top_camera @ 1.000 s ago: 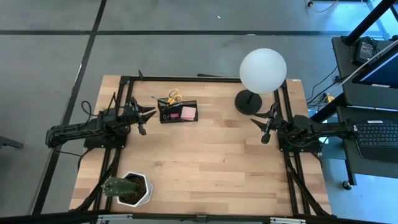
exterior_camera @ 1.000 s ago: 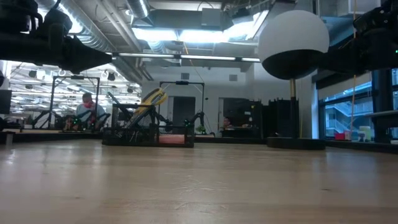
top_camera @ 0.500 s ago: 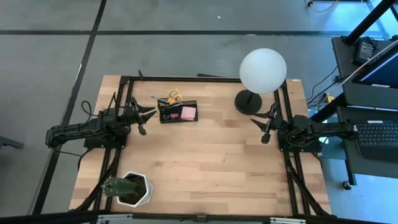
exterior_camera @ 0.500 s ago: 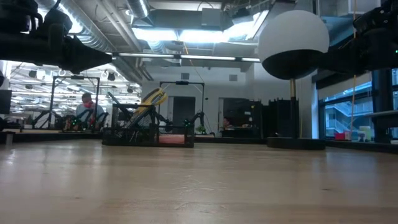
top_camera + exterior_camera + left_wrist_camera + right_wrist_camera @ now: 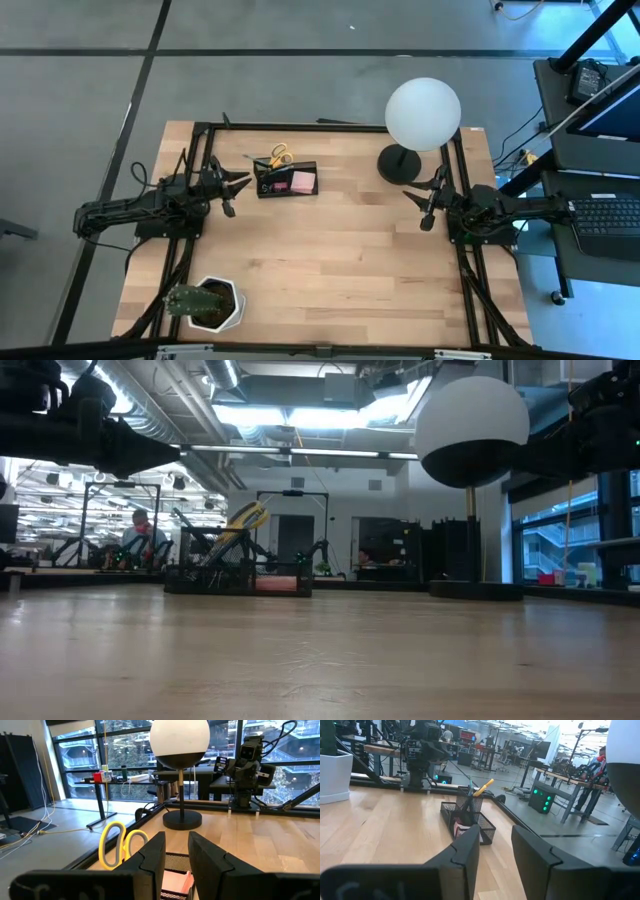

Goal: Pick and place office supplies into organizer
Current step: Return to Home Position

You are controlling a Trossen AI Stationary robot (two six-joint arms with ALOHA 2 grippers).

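Observation:
The black mesh organizer (image 5: 287, 181) stands on the table near the far edge, left of centre. Yellow-handled scissors (image 5: 280, 156) stick up out of its taller cup section, and a pink sticky-note pad (image 5: 303, 183) lies in a lower compartment. In the right wrist view the organizer (image 5: 468, 818) shows with the scissors (image 5: 484, 786) leaning in the cup. My left gripper (image 5: 242, 184) hovers level just left of the organizer, open with nothing between its fingers (image 5: 176, 842). My right gripper (image 5: 413, 202) hovers open at the table's right side (image 5: 496, 836), far from the organizer.
A lamp with a white globe (image 5: 422, 114) stands on a black round base (image 5: 400, 163) at the far right, close to my right arm. A white pot with a cactus (image 5: 210, 303) sits at the near left corner. Bare wood lies between the arms. A person (image 5: 140, 535) sits far behind the table.

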